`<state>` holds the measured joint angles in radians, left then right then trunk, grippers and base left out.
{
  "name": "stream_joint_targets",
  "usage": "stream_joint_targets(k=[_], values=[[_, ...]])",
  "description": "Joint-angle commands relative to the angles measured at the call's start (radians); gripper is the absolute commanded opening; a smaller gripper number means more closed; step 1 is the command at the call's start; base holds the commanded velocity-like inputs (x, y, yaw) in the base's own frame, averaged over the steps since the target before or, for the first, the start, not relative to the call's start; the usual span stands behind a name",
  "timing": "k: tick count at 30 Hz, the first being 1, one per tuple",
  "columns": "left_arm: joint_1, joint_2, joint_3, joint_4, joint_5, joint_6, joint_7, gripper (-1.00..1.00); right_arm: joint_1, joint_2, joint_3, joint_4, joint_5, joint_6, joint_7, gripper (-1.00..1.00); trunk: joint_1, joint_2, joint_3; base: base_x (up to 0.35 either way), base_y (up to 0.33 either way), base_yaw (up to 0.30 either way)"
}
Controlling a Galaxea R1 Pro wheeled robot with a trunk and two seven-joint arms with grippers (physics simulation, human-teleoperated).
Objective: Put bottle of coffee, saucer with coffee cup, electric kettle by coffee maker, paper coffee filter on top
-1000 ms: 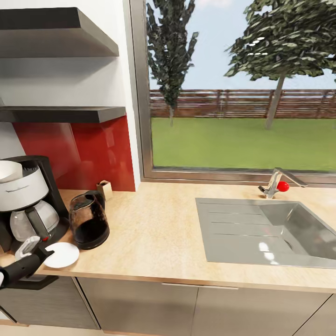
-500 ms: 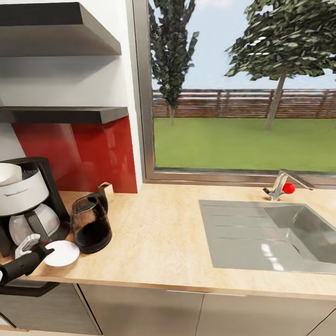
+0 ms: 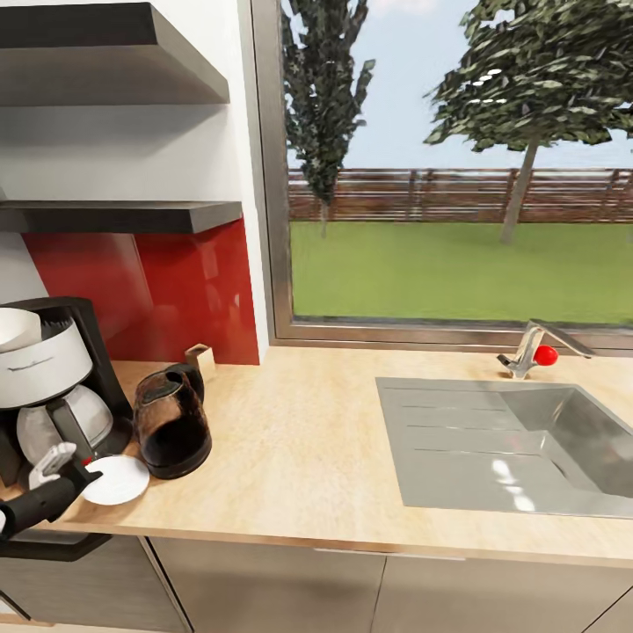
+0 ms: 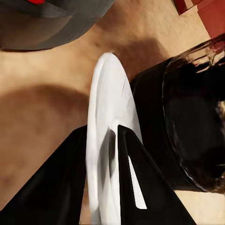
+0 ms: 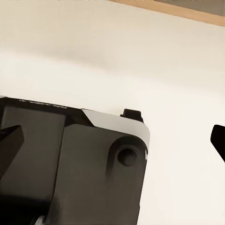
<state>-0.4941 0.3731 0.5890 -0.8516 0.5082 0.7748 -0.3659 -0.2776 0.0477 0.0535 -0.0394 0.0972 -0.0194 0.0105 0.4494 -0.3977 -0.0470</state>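
My left pincer (image 4: 105,187) clenches the flat round white saucer (image 3: 114,479) by its rim, low over the tan wood-look worktop (image 3: 299,448), at the black drip coffee maker's (image 3: 53,378) five o'clock, so it lands beside the machine; the right pincer's state I cannot tell.

kitchen countertop (image 3: 299,440): matt tan wood-look
sink (image 3: 563,422): brushed steel
saucer (image 3: 114,480): smooth glossy white
electric kettle (image 3: 171,426): glossy dark see-through
backsplash (image 3: 167,290): glossy red

A wide window (image 3: 448,176) looks out on a green lawn, trees and a wooden fence, with a red wall panel (image 3: 176,290) to its side and a steel sink (image 3: 519,448) with a red-knobbed tap (image 3: 532,352) below it.
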Motion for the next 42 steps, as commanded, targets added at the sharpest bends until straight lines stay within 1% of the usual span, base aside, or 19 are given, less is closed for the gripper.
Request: stream_joint_targets(k=[1, 6, 21, 22, 42], values=[[-0.001, 0.000, 0.003, 0.007, 0.002, 0.007, -0.004, -1.00, -0.001, 0.000, 0.004, 0.001, 0.007, -0.002, 0.000, 1.00, 0.001, -0.002, -0.002, 0.000, 0.000, 0.000], [-0.001, -0.001, 0.002, 0.023, 0.004, 0.004, -0.005, -1.00, -0.001, 0.000, 0.005, 0.001, 0.007, -0.002, 0.000, 1.00, 0.001, -0.002, -0.002, 0.000, 0.000, 0.000], [-0.001, -0.002, 0.004, 0.025, 0.006, 0.001, -0.005, -1.00, -0.001, 0.000, 0.005, 0.001, 0.007, -0.002, 0.000, 1.00, 0.001, -0.002, -0.002, 0.000, 0.000, 0.000], [-0.001, -0.002, 0.004, 0.025, 0.006, 0.001, -0.005, 1.00, 0.000, 0.000, 0.005, 0.001, 0.007, -0.002, 0.000, 1.00, 0.001, -0.002, -0.002, 0.000, 0.000, 0.000], [-0.001, 0.000, 0.004, 0.025, 0.004, 0.001, -0.002, 1.00, -0.001, 0.000, 0.005, 0.001, 0.007, -0.002, 0.000, 1.00, 0.001, -0.002, -0.002, -0.003, 0.000, 0.000]])
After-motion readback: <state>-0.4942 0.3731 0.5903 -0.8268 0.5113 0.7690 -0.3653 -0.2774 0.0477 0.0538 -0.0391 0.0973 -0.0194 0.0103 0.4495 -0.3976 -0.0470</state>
